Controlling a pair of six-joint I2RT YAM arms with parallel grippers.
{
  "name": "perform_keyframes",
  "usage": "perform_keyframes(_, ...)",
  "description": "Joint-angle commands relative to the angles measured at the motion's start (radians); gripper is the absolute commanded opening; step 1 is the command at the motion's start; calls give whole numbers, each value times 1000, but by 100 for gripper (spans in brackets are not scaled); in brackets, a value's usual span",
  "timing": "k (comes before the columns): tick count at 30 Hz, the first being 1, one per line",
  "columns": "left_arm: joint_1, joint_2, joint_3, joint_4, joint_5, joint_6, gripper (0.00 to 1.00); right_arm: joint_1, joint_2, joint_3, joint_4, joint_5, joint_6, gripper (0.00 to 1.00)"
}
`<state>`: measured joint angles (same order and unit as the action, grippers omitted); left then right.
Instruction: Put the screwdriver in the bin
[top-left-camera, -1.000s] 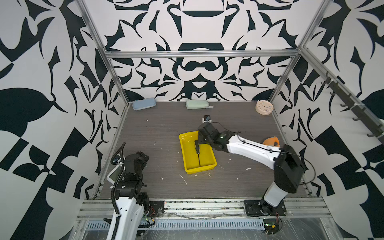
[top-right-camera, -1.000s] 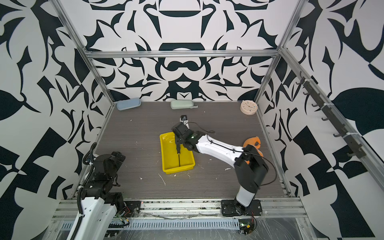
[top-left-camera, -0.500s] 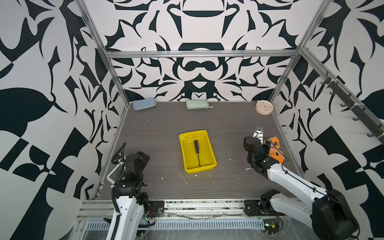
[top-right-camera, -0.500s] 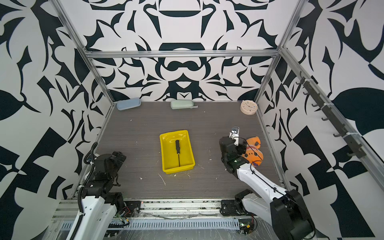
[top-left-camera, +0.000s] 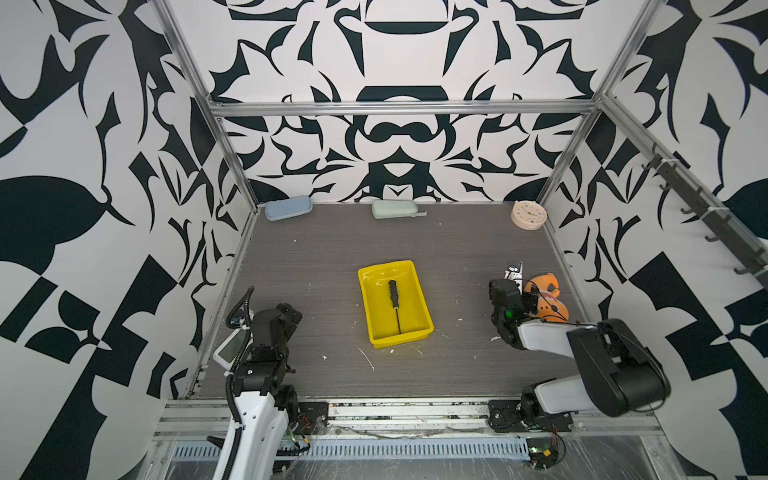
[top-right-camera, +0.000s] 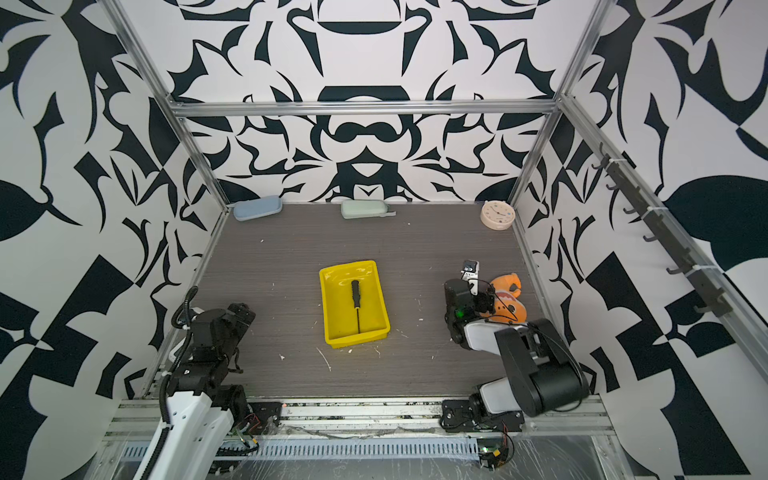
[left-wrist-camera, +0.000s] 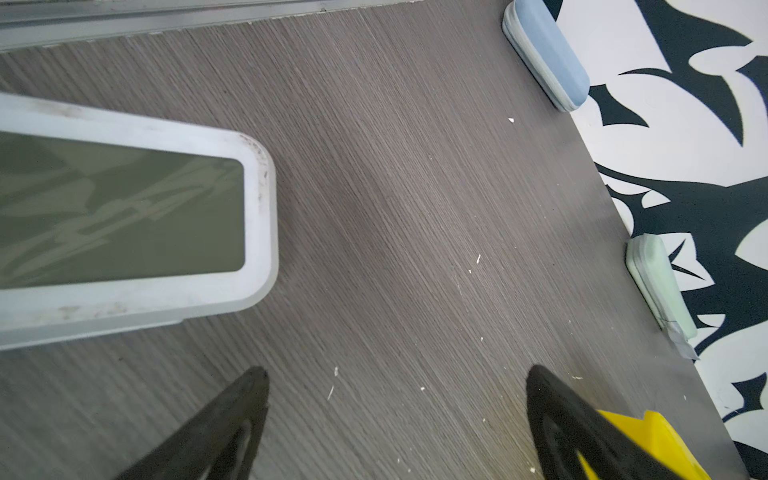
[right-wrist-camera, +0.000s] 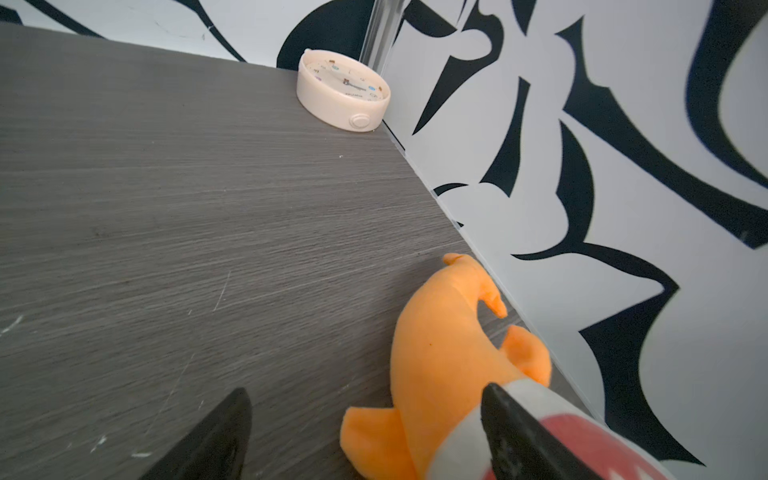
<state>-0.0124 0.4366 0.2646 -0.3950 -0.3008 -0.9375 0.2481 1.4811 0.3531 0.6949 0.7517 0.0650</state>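
right hand (right-wrist-camera: 368, 392) back beside right wall (right-wrist-camera: 540, 208)

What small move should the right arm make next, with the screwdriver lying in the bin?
Probably just raise the right hand clear of the orange plush toy and park it. The screwdriver lies flat inside the bin, and the hand is open, empty and close beside the toy, so nothing seems left to place.

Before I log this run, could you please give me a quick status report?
Left gripper and right gripper: jaws open, empty. Screwdriver lies inside bin. Nothing obstructing; orange plush toy sits beside right gripper.
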Motion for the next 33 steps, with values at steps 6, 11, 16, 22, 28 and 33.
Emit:
perform_keyframes(6, 2, -65, -47, 51, 13, -19, 99, -53, 41, 55, 127, -180, -35, 91)
perform_keyframes(11, 2, -26, -43, 65, -2, -27, 99, -85, 42, 43, 138, -278, -29, 91)
perform_keyframes(16, 2, 80, -37, 169, 6, 4, 99, -105, 77, -19, 269, -313, -33, 100)
perform_keyframes(22, -8, 312, 94, 514, 153, 178, 99, -105, 76, -17, 260, -310, -28, 100)
perform_keyframes(28, -17, 643, 337, 582, -88, 639, 99, -105, 82, -18, 272, -308, -30, 100)
perform_keyframes(33, -17, 829, 325, 768, -58, 906, 99, -105, 81, -18, 273, -307, -32, 100)
